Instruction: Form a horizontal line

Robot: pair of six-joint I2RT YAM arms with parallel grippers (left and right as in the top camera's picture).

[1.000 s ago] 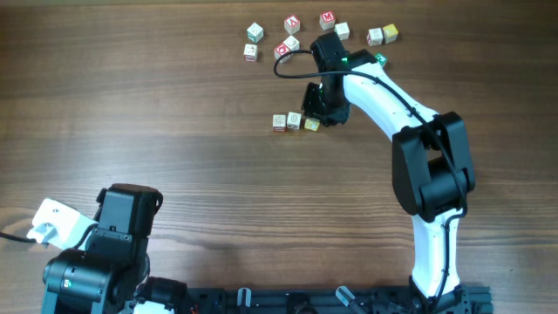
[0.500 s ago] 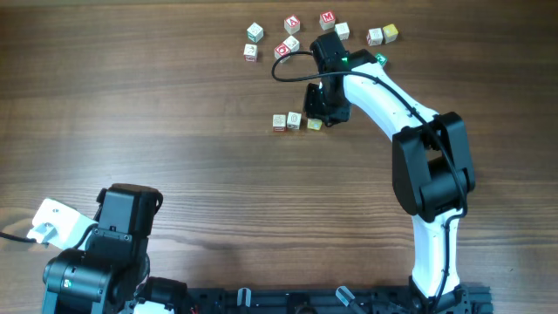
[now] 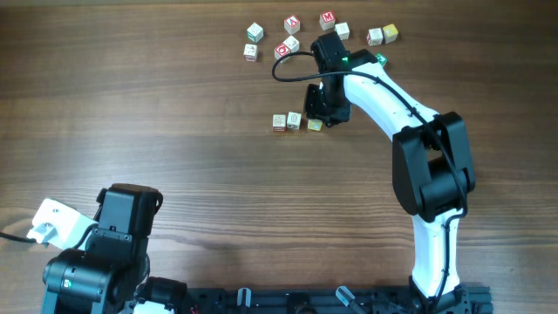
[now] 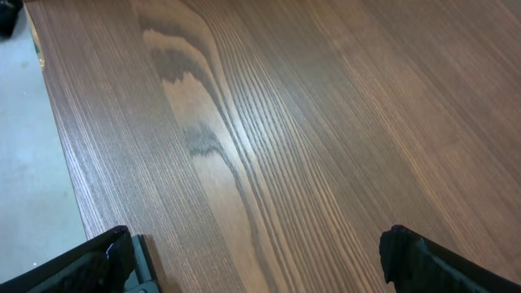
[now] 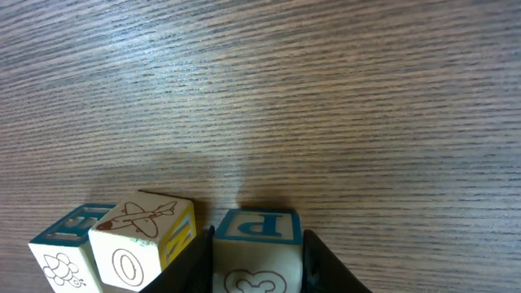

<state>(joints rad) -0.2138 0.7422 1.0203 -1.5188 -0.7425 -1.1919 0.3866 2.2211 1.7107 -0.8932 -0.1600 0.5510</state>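
Note:
The horizontal line is a short row of three small pale cubes in the overhead view: a left cube (image 3: 279, 122), a middle cube (image 3: 295, 120) and a right cube (image 3: 314, 125) that sits slightly lower. My right gripper (image 3: 323, 112) is over the right end of the row. In the right wrist view its fingers (image 5: 259, 240) press both sides of the cube with a blue P (image 5: 257, 252). The airplane cube (image 5: 138, 244) stands just beside it, with another cube (image 5: 61, 248) further left. My left gripper (image 4: 260, 264) is open and empty over bare wood.
Several loose cubes lie at the back: white ones (image 3: 254, 32) (image 3: 250, 51), red-faced ones (image 3: 292, 23) (image 3: 327, 17) (image 3: 283, 50), and a pair at the far right (image 3: 382, 34). The left arm (image 3: 109, 249) rests at the front left corner, near the table's edge (image 4: 49, 122).
The right gripper shifted slightly right, and the rightmost cube moved a little right with it. The left arm has not moved.

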